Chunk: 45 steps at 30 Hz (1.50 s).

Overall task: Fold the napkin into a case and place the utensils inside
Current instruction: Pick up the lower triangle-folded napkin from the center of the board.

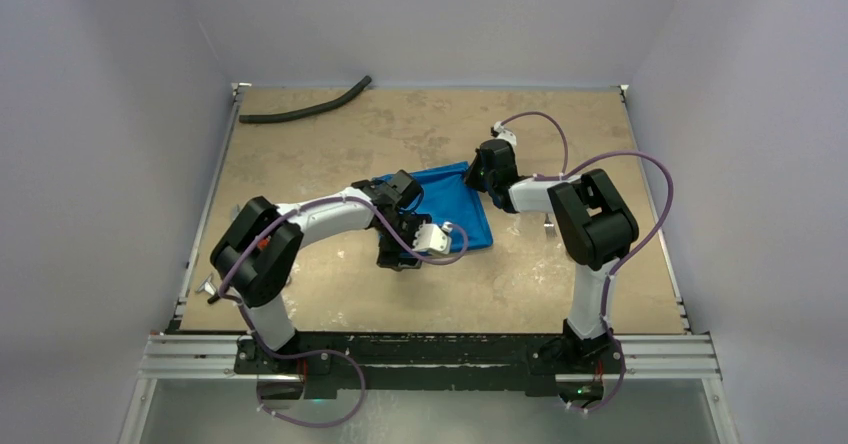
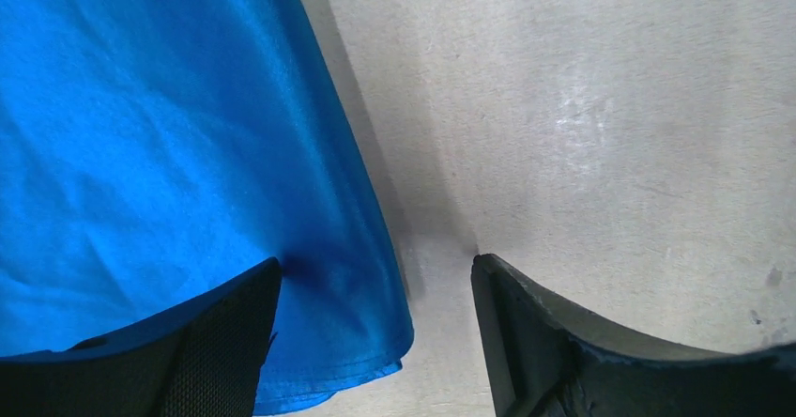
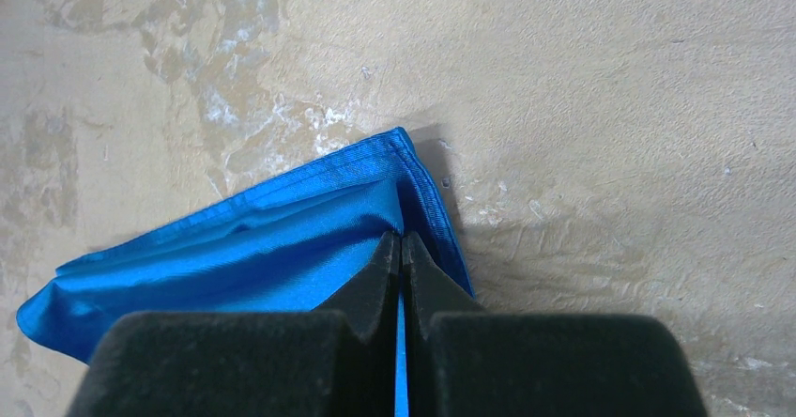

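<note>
The blue napkin [image 1: 458,210] lies partly folded in the middle of the table. My right gripper [image 1: 487,171] is shut on its far right corner; in the right wrist view the fingertips [image 3: 402,244] pinch a fold of the napkin [image 3: 235,257], and blue cloth shows in the slit between them. My left gripper [image 1: 400,256] stands open over the near left corner. In the left wrist view one finger [image 2: 202,351] is over the napkin [image 2: 160,154], the other finger [image 2: 582,342] is over bare table, and the hem runs between them. A small silver piece [image 1: 549,229] beside the right arm may be a utensil; I cannot tell.
A long black hose [image 1: 305,110] lies at the far left of the tabletop [image 1: 560,284]. Another small silver object [image 1: 207,286] pokes out by the left arm's shoulder at the table's left edge. Grey walls enclose the table on three sides.
</note>
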Motion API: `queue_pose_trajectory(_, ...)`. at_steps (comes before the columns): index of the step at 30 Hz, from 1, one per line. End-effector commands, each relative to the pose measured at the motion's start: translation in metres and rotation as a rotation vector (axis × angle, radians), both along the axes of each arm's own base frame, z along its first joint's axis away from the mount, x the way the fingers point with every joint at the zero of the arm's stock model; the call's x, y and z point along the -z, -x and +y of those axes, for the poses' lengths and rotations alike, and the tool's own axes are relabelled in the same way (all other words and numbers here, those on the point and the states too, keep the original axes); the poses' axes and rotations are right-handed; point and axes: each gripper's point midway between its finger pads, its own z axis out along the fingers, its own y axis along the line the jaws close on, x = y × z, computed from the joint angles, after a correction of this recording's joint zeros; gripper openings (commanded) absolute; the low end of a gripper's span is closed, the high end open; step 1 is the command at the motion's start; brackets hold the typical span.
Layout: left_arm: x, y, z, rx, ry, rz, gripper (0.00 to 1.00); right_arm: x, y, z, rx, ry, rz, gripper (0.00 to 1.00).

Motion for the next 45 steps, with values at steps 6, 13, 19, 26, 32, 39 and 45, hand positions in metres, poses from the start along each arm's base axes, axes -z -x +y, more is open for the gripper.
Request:
queue_pose_trajectory(6, 0.018, -0.027, 0.003, -0.100, -0.060, -0.057, 0.50, 0.030, 0.026, -0.014, 0.011, 0.046, 0.115, 0.00)
queue_pose_trajectory(13, 0.018, -0.038, 0.004, -0.149, -0.053, -0.044, 0.32, 0.021, 0.031, -0.009, -0.058, 0.046, 0.101, 0.00)
queue_pose_trajectory(19, 0.013, -0.042, 0.006, -0.140, -0.040, -0.062, 0.00, 0.018, 0.037, -0.009, -0.083, 0.055, 0.108, 0.00)
queue_pose_trajectory(26, -0.008, -0.028, 0.015, -0.066, 0.002, 0.094, 0.00, -0.025, 0.029, -0.005, -0.193, 0.104, -0.015, 0.12)
queue_pose_trajectory(32, -0.014, -0.006, 0.047, 0.002, -0.005, 0.232, 0.00, -0.091, 0.045, 0.010, -0.511, 0.203, -0.216, 0.41)
queue_pose_trajectory(39, -0.013, 0.007, 0.060, 0.047, 0.012, 0.296, 0.00, -0.145, 0.102, -0.010, -0.774, 0.447, -0.528, 0.59)
queue_pose_trajectory(45, -0.015, 0.006, 0.049, 0.042, 0.045, 0.373, 0.00, -0.136, 0.169, 0.009, -1.113, 0.601, -0.607, 0.67)
